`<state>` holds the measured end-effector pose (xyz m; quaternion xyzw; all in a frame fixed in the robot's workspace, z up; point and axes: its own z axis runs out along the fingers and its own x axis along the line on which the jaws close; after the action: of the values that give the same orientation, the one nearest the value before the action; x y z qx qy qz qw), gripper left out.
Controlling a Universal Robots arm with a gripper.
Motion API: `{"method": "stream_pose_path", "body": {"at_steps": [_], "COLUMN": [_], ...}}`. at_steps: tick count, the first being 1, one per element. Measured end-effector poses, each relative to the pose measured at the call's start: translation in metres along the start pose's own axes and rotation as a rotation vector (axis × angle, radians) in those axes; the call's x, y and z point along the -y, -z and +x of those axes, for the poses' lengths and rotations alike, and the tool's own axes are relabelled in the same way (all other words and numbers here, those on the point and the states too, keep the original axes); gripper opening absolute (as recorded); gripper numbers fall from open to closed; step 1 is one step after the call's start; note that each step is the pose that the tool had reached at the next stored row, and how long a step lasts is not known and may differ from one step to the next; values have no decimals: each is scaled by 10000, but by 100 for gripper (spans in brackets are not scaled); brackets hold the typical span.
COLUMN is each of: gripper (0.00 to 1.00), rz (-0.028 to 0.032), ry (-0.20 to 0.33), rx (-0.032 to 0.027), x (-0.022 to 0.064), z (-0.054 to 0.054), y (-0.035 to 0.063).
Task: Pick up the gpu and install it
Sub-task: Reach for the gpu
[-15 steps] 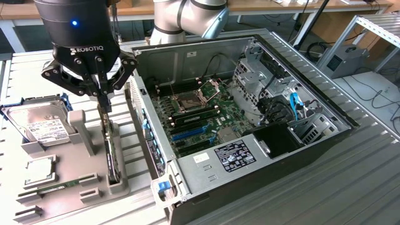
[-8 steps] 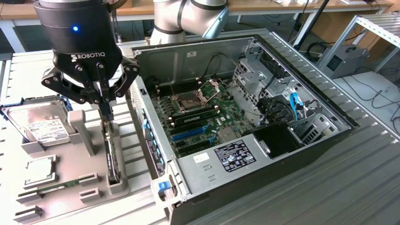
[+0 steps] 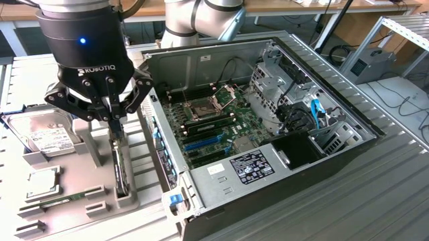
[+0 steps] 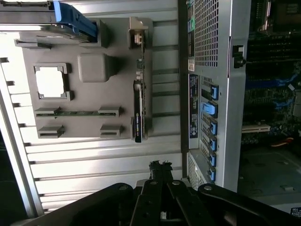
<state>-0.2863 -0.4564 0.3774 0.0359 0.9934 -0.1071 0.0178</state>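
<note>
The gpu (image 3: 120,171) is a thin dark card standing on edge in a slot of the grey parts holder (image 3: 84,145), at the exterior view's left of the computer case. In the wrist view the gpu (image 4: 138,113) lies along the holder's edge nearest the case. My gripper (image 3: 114,136) hangs just above the card's far end, its fingers drawn together with nothing between them. The wrist view shows the fingertips (image 4: 160,168) apart from the card.
The open computer case (image 3: 315,150) shows its motherboard (image 3: 214,118) with blue expansion slots (image 3: 204,144). The holder (image 4: 89,134) also carries a silver hard drive (image 3: 45,134), a square processor (image 3: 41,183) and a narrow memory stick (image 3: 64,200). Ribbed metal table (image 3: 375,201) surrounds everything.
</note>
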Motion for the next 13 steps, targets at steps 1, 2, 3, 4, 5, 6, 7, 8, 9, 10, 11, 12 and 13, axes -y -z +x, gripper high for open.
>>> {"method": "stream_pose_path", "body": {"at_steps": [1, 2, 3, 4, 5, 6, 7, 8, 9, 10, 11, 12, 13], "gripper": [11, 11, 11, 11, 11, 11, 11, 11, 11, 11, 11, 11, 11], "rz": [-21, -48, -71, -94, -110, -122, -131, -163, -218, -247, -263, -277, -294], "ry": [-1, -2, -3, -3, -3, -4, -4, -5, -7, -8, -8, -9, -10], "rx": [-1, -3, -3, -6, -7, -8, -8, -12, -15, -17, -18, -17, -14], "x": [17, 37, 52, 68, 79, 90, 102, 123, 141, 151, 158, 166, 174], "z": [-1, -3, -4, -5, -5, -5, -5, -6, -7, -8, -8, -7, -6], "y": [-4, -9, -13, -16, -18, -21, -23, -27, -32, -34, -36, -37, -39]}}
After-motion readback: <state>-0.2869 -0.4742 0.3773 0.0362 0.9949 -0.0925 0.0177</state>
